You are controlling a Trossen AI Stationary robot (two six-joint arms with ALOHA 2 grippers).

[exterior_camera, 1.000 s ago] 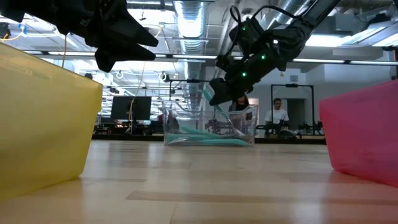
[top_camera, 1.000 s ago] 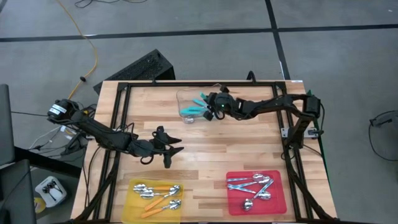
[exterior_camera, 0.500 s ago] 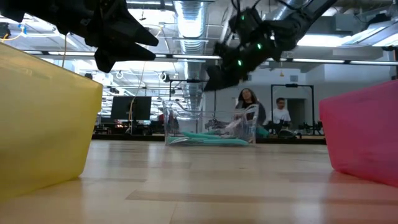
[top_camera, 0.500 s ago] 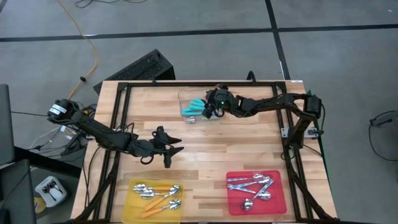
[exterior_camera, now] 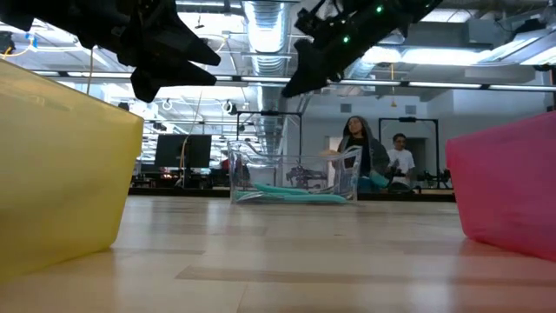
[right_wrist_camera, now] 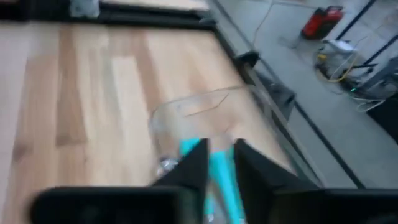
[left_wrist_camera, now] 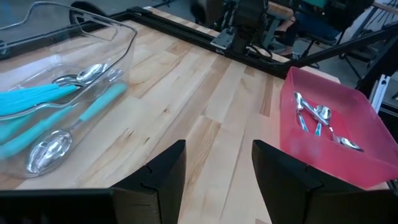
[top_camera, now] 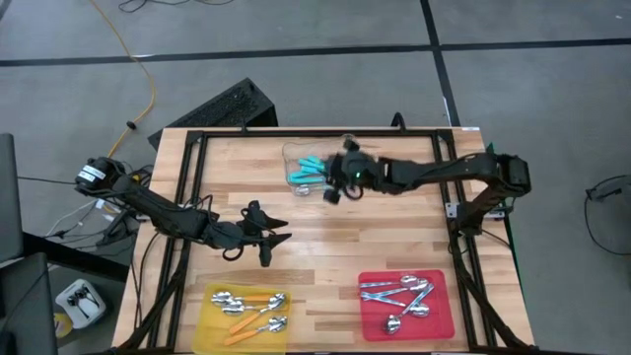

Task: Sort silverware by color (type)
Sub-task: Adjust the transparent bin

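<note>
A clear tub (top_camera: 308,168) at the far middle of the table holds teal-handled spoons (top_camera: 312,164), which lie on its bottom (left_wrist_camera: 59,115). My right gripper (top_camera: 335,185) hangs above the tub's right side, high over the table (exterior_camera: 294,85), nearly shut and empty. My left gripper (top_camera: 268,239) waits open over the table's left middle, with nothing between its fingers (left_wrist_camera: 217,174). Orange-handled spoons (top_camera: 246,304) lie in the yellow tray (top_camera: 209,330). Silver spoons (top_camera: 402,294) lie in the red tray (top_camera: 367,325). My right gripper has nothing between its two fingers. The fingers slant down from the table's right side. A shiny bowl end (top_camera: 332,195) shows just past the fingertips, down in the tub.
A black frame (top_camera: 187,197) runs along the table's edges. The yellow tray stands at the near left and the red tray at the near right, with bare wood between them. People show in the room beyond the table (exterior_camera: 360,156).
My right gripper has risen out of the tub and come a little toward the table's near edge. The teal spoons in the tub have shifted and now lie flatter.
</note>
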